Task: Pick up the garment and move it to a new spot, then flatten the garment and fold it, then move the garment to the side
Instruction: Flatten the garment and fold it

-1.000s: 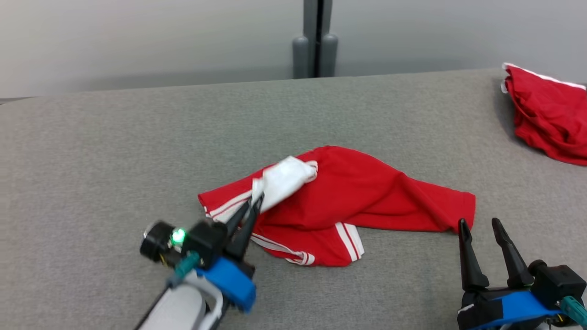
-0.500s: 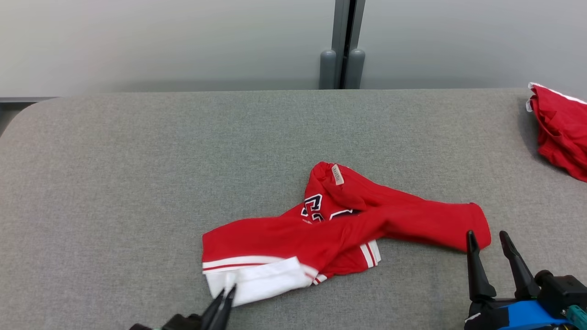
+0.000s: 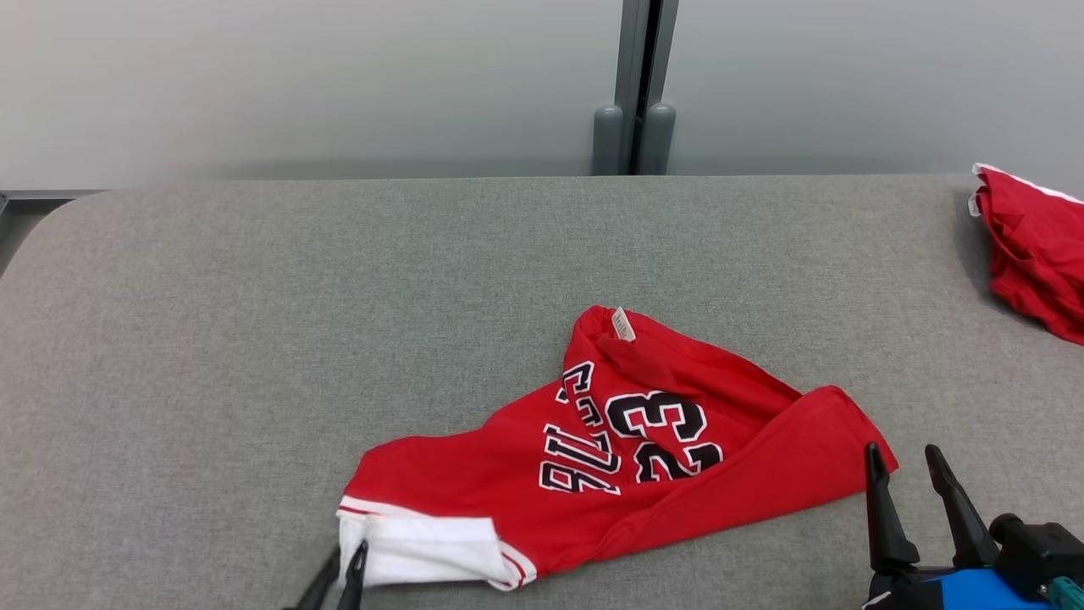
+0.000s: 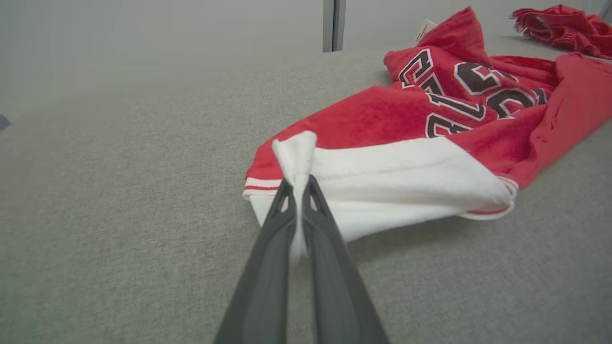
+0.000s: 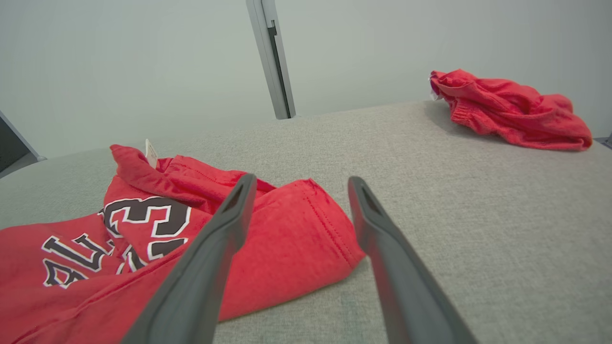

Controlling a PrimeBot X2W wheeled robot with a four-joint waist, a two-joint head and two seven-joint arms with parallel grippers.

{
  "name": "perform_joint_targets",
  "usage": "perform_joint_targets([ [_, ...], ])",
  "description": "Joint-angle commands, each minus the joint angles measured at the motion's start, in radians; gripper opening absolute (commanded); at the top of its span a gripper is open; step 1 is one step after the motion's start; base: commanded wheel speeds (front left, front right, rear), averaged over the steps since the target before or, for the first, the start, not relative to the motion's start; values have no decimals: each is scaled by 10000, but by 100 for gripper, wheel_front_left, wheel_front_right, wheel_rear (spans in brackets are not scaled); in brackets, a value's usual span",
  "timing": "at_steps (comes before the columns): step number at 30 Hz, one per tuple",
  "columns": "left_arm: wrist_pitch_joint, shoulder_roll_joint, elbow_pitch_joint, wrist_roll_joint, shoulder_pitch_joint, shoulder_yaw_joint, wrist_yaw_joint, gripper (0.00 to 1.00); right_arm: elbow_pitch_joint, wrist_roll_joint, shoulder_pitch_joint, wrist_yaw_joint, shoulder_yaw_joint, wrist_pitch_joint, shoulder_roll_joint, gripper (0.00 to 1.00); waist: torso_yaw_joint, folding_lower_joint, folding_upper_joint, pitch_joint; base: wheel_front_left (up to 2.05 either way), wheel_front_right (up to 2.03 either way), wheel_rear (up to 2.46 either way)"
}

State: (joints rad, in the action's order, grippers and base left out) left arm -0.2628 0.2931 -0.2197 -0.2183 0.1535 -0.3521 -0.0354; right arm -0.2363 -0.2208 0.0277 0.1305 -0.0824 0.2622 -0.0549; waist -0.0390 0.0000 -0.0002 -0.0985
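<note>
The garment (image 3: 627, 457) is a red shirt with black and white lettering and a white band (image 3: 423, 551) at one end, lying rumpled on the grey table (image 3: 254, 322). My left gripper (image 3: 345, 566) is at the bottom edge of the head view, shut on a pinch of the white band (image 4: 296, 157). My right gripper (image 3: 904, 464) stands open at the lower right, its fingertips just beside the garment's right edge (image 5: 330, 229), nothing between them. The lettering (image 4: 459, 95) faces up.
A second red garment (image 3: 1029, 246) lies bunched at the table's far right edge, also seen as a heap (image 5: 507, 110). A grey post (image 3: 635, 85) stands behind the table against the pale wall. Bare table surface spreads to the left and back.
My left gripper has dragged the white band toward me and leftward, turning the garment over and spreading it so the lettering shows. The head view has also shifted. The right gripper stays open.
</note>
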Motion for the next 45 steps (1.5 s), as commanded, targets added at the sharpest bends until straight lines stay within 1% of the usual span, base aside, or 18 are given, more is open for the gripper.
perform_joint_targets([
  [1,-27,-105,251,45,-11,219,-45,100,-16,-15,70,5,-52,35,-15,100,1,0,2,-10,0,0,0],
  [3,-26,-383,630,-82,29,598,-131,100,-28,-37,77,5,-72,35,-14,100,-3,0,2,-30,0,0,0],
  [7,-24,-790,1406,146,-21,1302,-276,100,-57,-51,36,5,-66,37,-15,100,29,0,2,-61,0,0,0],
  [10,-26,-1105,1713,308,-142,1807,-373,100,-85,-49,-22,5,-54,35,-36,100,112,0,2,-25,0,0,0],
  [13,-26,-1376,1714,470,-290,2160,-503,100,-105,-15,6,4,-33,37,-38,100,213,0,2,73,0,0,0],
  [20,-24,-1953,1552,793,-747,2993,-588,100,-189,-27,136,5,-44,35,-70,100,414,0,2,237,0,0,0],
  [28,-26,-2217,874,1044,-1071,3595,-690,100,-399,-76,226,4,-111,37,-88,100,548,0,2,381,0,0,0],
  [37,-26,-2297,440,1259,-1171,3844,-816,100,-641,100,70,5,10,35,-132,100,527,0,2,451,0,0,0],
  [41,-26,-2331,323,1342,-1210,3894,-859,100,-858,221,-184,5,208,32,-335,100,479,0,2,468,0,0,0],
  [45,-26,-2364,250,1393,-1270,3868,-865,100,-1098,228,-764,5,493,-159,-703,100,440,0,2,395,0,0,0],
])
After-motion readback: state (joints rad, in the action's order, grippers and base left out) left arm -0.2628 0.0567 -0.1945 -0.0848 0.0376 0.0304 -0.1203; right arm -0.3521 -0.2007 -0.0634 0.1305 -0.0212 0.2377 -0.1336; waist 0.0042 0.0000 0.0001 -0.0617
